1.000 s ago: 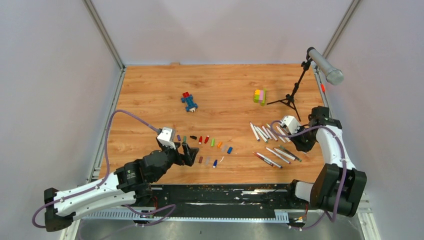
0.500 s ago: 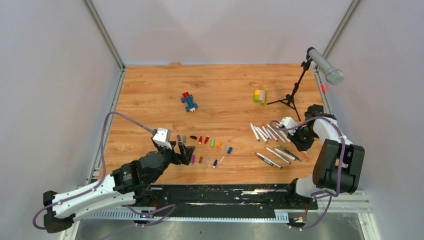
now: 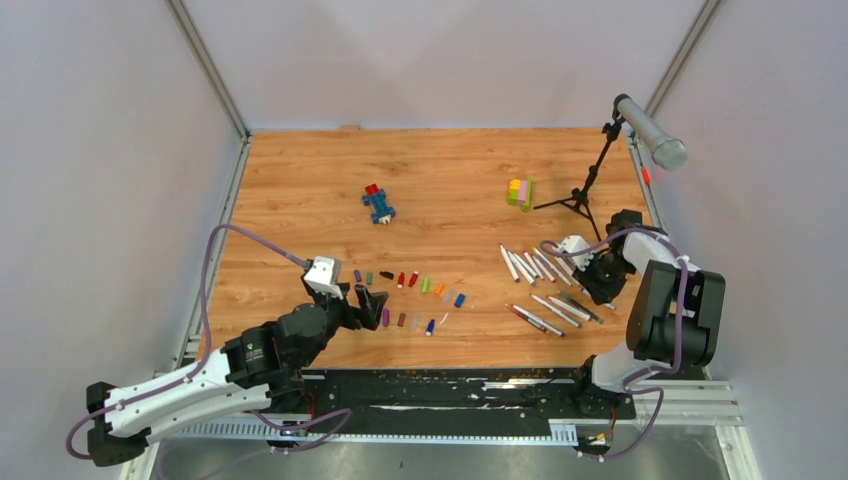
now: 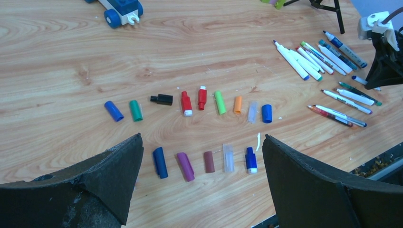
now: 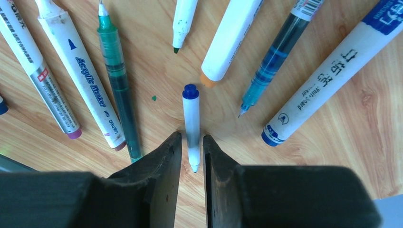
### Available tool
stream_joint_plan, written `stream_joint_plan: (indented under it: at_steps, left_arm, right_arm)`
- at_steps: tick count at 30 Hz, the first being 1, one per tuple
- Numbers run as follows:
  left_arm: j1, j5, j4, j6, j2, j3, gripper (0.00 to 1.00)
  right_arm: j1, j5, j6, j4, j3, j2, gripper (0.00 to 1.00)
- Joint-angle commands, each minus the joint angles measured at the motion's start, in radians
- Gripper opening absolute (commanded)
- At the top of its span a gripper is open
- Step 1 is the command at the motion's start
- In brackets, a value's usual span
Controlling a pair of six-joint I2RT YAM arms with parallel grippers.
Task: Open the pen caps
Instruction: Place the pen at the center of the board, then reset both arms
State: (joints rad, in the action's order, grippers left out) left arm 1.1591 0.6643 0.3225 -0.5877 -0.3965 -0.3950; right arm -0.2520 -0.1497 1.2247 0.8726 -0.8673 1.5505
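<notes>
Several loose pen caps (image 4: 185,166) lie in two rows on the wood, among them a blue one (image 4: 113,110), a green one (image 4: 136,109) and an orange one (image 4: 237,104). My left gripper (image 4: 203,136) hovers wide open just near of the lower row (image 3: 405,320), holding nothing. Uncapped pens (image 3: 540,265) lie fanned at the right. My right gripper (image 5: 192,135) points down among them (image 3: 603,285). Its jaws stand a sliver apart either side of a small white pen (image 5: 191,118) with a blue end, which lies on the table.
A blue-and-red brick figure (image 3: 378,204) and a yellow-green-pink block stack (image 3: 519,192) sit at the back. A black microphone stand (image 3: 590,185) rises behind the pens at the far right. Thick markers (image 5: 328,71) and a green pen (image 5: 116,80) crowd the right gripper.
My left arm drew back toward the near left, uncovering a purple cap. My right arm shifted its elbow, and its jaws eased slightly apart round the small pen.
</notes>
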Motion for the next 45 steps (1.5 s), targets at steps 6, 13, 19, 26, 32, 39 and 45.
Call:
stream_joint_plan:
  at_steps: [6,13,19,26,32,39,45]
  left_arm:
    - [0.002,0.014,-0.010,0.017,-0.006,-0.023,1.00]
    - [0.002,-0.003,-0.002,0.030,-0.026,-0.058,1.00]
    - [0.001,-0.004,0.013,0.044,-0.062,-0.107,1.00]
    - [-0.120,-0.129,0.013,0.050,-0.171,-0.162,1.00]
    - [-0.442,-0.417,-0.012,0.064,-0.246,-0.193,1.00]
    - [-0.832,-0.724,-0.010,0.025,-0.320,-0.267,1.00]
    - [-0.885,-0.685,0.099,0.068,-0.309,-0.443,1.00]
  right_arm:
    - [-0.004,-0.079,-0.027,0.058,-0.084,-0.073,0.25]
    - [-0.002,-0.190,-0.038,0.104,-0.080,-0.172,0.26]
    - [-0.001,-0.289,-0.041,0.148,-0.070,-0.275,0.26]
    - [0.003,-0.462,-0.071,0.186,-0.075,-0.394,0.27]
    - [0.008,-0.648,-0.163,0.156,-0.086,-0.471,0.32]
    - [0.025,-0.869,-0.312,0.090,-0.095,-0.509,0.50]
    - [0.027,-0.992,-0.394,0.100,-0.146,-0.535,0.65]
